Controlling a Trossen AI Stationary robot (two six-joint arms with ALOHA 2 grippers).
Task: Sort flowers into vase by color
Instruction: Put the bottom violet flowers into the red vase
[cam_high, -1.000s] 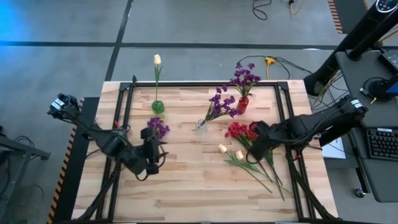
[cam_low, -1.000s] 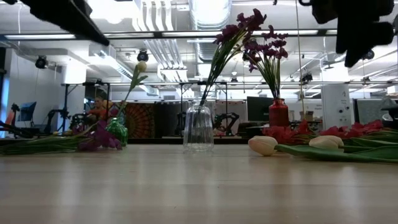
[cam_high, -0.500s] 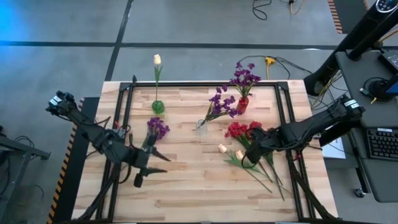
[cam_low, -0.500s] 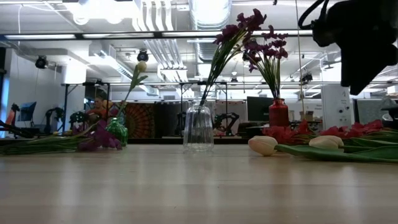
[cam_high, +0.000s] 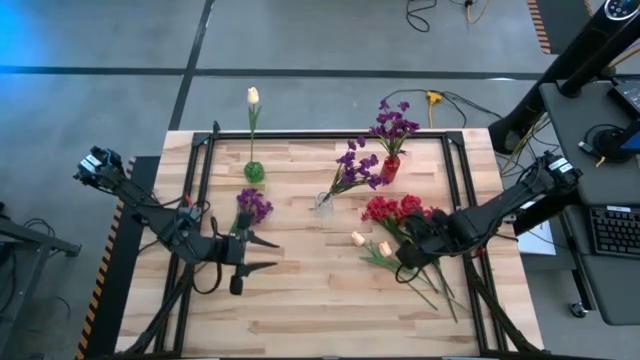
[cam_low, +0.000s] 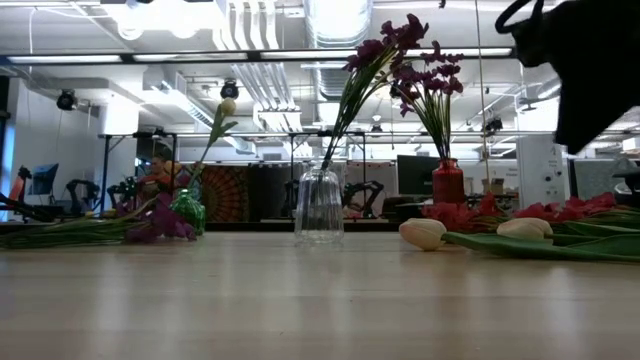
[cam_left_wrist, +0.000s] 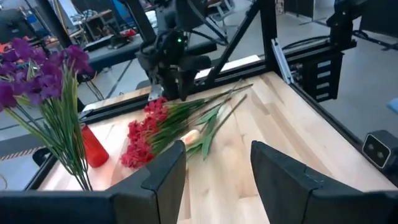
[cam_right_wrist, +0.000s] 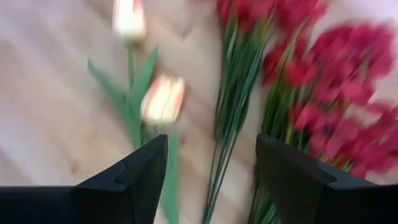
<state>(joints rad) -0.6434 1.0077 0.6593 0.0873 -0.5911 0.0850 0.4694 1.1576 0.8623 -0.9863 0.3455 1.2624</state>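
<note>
Two cream tulips and red flowers lie in a pile on the table's right half. My right gripper hovers open above the pile, pointing down at the red flowers' stems and touching nothing. A purple flower lies flat at the left. Just on its near side my left gripper stands open and empty, pointing toward the table's right. A green vase holds a cream tulip. A clear vase and a red vase hold purple flowers.
A black frame runs along the table's left, far and right edges. Bare wood lies in the middle and along the near edge. Cables and a desk with a keyboard are off the table at the right.
My left gripper has tipped up from slanting down to nearly level, and now points toward the table's right. My right gripper has sunk. The flowers have not moved.
</note>
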